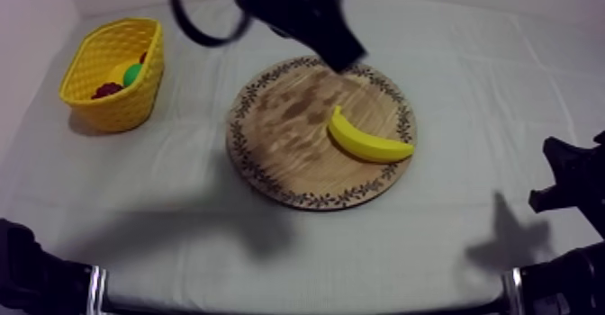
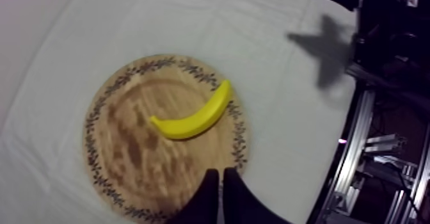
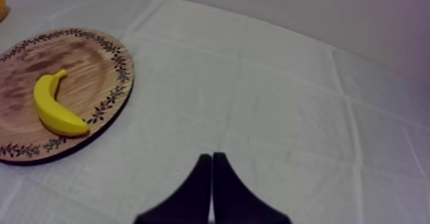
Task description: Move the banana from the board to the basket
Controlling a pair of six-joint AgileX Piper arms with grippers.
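A grey-white cloth (image 1: 180,166) with faint fold lines covered the table. At ten o'clock from its middle lay a green fruit (image 1: 132,74), with a dark red fruit (image 1: 108,91) just beside it at seven o'clock. A metal frame (image 2: 353,143) ran along the table's edge.

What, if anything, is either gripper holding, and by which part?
Nothing. The left gripper and right gripper are both shut empty; the banana lies free on the board.

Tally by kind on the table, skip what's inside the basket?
wooden board: 1
yellow basket: 1
banana: 1
Total: 3
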